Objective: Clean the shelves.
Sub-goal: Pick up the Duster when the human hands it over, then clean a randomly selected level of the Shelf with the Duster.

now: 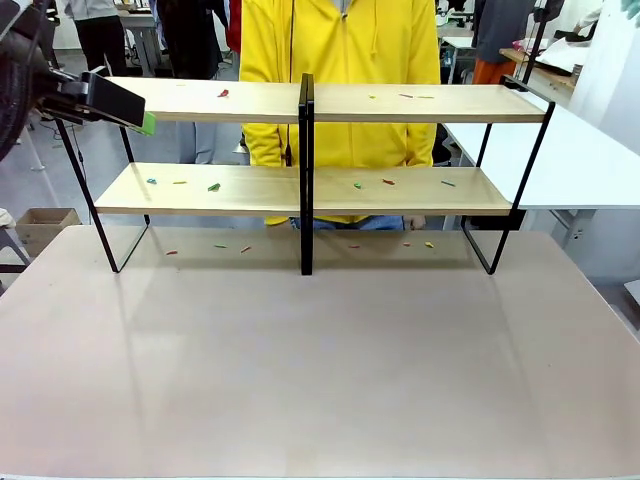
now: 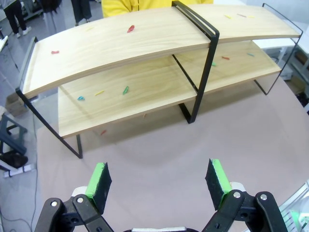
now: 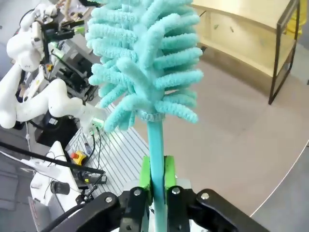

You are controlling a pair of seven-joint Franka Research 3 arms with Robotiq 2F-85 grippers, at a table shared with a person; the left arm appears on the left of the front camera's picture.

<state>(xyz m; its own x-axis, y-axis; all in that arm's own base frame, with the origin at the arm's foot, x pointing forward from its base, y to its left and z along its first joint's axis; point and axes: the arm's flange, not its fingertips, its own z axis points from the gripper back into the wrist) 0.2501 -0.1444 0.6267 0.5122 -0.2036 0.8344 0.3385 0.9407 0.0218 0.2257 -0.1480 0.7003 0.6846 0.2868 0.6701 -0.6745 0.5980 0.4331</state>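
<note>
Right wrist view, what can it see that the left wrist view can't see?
Right wrist view, not the left wrist one: a fluffy turquoise duster, its handle clamped between the green pads of the right tool. Left wrist view, not the right wrist one: the left tool, open and empty, the black centre post, and a red scrap on the top board. Both: the light-wood shelves and the beige tabletop.
</note>
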